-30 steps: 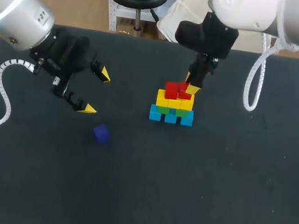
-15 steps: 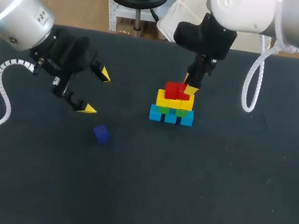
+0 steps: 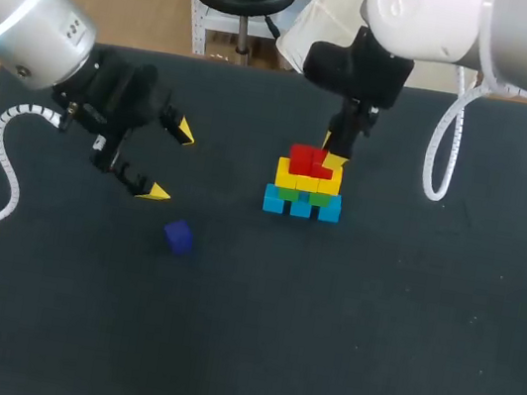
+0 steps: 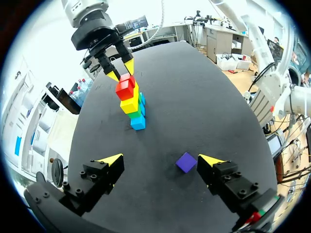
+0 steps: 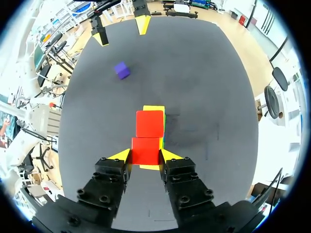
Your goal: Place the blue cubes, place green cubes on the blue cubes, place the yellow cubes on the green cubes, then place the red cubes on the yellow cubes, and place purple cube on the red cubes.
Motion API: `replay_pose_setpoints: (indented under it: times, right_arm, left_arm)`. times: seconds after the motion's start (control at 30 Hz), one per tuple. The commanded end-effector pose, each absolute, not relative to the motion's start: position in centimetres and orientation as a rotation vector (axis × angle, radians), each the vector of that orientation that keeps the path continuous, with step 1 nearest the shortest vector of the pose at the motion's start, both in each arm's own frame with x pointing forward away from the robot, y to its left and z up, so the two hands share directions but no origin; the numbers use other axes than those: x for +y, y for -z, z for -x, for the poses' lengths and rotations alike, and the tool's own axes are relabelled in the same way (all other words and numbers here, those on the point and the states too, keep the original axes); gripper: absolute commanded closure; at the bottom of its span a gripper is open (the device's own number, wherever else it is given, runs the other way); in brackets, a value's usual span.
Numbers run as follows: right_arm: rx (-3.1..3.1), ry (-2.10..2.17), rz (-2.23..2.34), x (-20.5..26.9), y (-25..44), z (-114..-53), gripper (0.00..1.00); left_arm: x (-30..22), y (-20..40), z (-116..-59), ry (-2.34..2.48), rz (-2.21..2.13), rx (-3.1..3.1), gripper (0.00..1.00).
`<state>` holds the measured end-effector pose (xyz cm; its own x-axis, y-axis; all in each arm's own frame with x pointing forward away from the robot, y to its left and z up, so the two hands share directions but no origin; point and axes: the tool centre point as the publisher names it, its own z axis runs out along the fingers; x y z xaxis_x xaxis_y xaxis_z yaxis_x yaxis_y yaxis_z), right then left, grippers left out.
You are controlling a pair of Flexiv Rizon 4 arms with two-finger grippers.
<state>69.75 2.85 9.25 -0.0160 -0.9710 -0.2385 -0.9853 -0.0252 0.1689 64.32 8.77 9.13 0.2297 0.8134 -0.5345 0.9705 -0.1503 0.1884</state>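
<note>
**First speaker:** Red cubes are seen on top of the pile. Is one of them held?

**Second speaker:** Yes. The red cube (image 5: 146, 145) is clamped between the two yellow tips of the right gripper (image 5: 146, 156). One tip is pressed on each side, so the fingers are closed down to the cube's width. The cube is set on the yellow cubes (image 3: 292, 175). The second red cube (image 5: 149, 124) is found just ahead of the gripper, close beside the clamped one.

**First speaker:** How is the pile built, and where is it placed?

**Second speaker:** Three blue cubes (image 3: 302, 205) are laid in a row on the black table (image 3: 369, 355), at about 1 o'clock from the table's middle in the head view. Two green cubes (image 3: 302, 196) are seen over them. Above them the yellow layer is placed, then the red one.

**First speaker:** And the purple cube?

**Second speaker:** The purple cube (image 3: 177, 235) is lying alone on the table, at about 8 o'clock from the pile and well apart from it.

**First speaker:** What can be said of the left gripper?

**Second speaker:** The left gripper (image 3: 170, 161) is spread wide and nothing is gripped by it. It is found at 9 o'clock from the pile, and the purple cube is at about 6 o'clock from it. In the left wrist view the cube is seen between the spread fingers, nearer to one of them and touched by neither.
</note>
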Motion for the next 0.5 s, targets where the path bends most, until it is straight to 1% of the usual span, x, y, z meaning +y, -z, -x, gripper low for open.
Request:
replay_pose_setpoints:
  times: [0.03,0.17,0.2,0.23,0.27,0.37,0.43,0.5]
  right_arm:
    - [2.158,-0.448,2.166,2.91,-9.22,-69.82,1.00]
    - [2.155,-0.447,2.164,2.99,-9.28,-69.87,1.00]
    - [2.154,-0.446,2.165,3.02,-9.29,-69.87,0.94]
    - [2.153,-0.446,2.165,3.04,-9.29,-69.88,0.82]
    - [2.153,-0.447,2.165,3.05,-9.29,-69.87,0.77]
    - [2.151,-0.446,2.166,3.08,-9.26,-69.86,0.59]
    - [2.151,-0.447,2.166,3.11,-9.22,-69.86,0.50]
    - [2.151,-0.445,2.164,3.08,-9.19,-69.86,0.36]
  left_arm:
    - [8.87,-9.06,-64.40,0.425,-2.019,1.628,0.00]
    - [8.87,-9.06,-64.40,0.425,-2.019,1.628,0.00]
    - [8.87,-9.06,-64.40,0.425,-2.019,1.628,0.00]
    - [8.87,-9.06,-64.40,0.425,-2.019,1.628,0.00]
    - [8.87,-9.06,-64.40,0.425,-2.019,1.628,0.00]
    - [8.87,-9.06,-64.40,0.425,-2.019,1.628,0.00]
    - [8.87,-9.06,-64.40,0.425,-2.019,1.628,0.00]
    - [8.87,-9.06,-64.40,0.425,-2.019,1.628,0.00]
